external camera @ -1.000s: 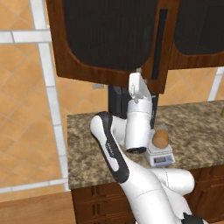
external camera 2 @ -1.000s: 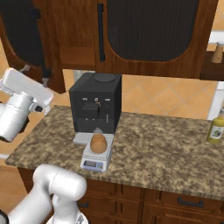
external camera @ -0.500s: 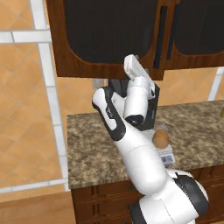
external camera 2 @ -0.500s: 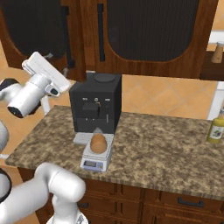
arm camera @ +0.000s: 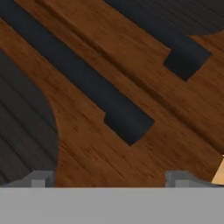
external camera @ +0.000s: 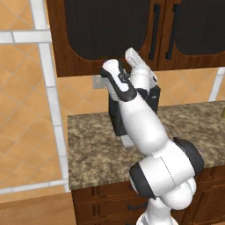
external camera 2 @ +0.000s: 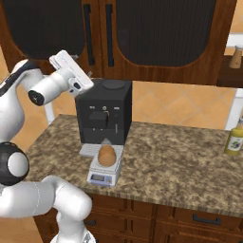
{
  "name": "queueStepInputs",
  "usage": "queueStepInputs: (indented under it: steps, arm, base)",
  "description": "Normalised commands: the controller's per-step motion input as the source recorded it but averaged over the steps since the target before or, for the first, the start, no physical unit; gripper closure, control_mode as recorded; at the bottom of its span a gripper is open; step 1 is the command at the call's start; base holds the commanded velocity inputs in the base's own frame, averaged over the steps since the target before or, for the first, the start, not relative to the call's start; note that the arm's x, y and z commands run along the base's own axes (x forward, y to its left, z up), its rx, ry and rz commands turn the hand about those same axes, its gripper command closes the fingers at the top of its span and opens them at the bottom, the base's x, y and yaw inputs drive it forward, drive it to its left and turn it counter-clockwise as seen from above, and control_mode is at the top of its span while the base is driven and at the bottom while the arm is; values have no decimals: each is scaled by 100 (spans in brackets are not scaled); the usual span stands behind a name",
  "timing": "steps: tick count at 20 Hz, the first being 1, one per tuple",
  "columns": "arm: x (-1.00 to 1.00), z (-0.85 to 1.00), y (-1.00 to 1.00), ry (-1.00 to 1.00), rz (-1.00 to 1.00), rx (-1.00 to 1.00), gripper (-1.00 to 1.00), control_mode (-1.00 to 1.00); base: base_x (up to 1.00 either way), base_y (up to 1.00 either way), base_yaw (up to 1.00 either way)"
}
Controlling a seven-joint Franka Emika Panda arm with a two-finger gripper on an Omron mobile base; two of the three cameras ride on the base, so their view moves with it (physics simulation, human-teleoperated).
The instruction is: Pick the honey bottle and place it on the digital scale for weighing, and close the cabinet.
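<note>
The honey bottle (external camera 2: 107,155) sits upright on the platform of the digital scale (external camera 2: 104,171), at the front of the granite worktop (external camera 2: 180,166) just ahead of the black coffee machine (external camera 2: 105,117) — that half of the job looks done. The cabinet (external camera 2: 156,38) now looks pushed shut too, and the arm is raised toward it: the gripper (arm camera: 109,183), its fingertips (arm camera: 40,179) set well apart and holding nothing, points at the lower ends of the two black bar handles (arm camera: 87,89) where the doors meet. In the hand view the handles run side by side with brown wood between them, their long axes parallel to the door seam; the nearer handle's end lies straight ahead of the gripper, between the tips. From the base cameras the doors appear flush or nearly so — whether a small gap is left cannot be told. Any closing push would likely go straight forward against the wood beside that handle, not along it.
</note>
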Motion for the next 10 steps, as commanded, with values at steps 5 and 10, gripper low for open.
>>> queueStepInputs:
  steps: [5,10]
  arm:
    - [99,5,-6,19,2,0,-100,-100]
    - [100,3,0,-1,8,0,-100,-100]
  base:
    - [0,0,0]
    - [0,0,0]
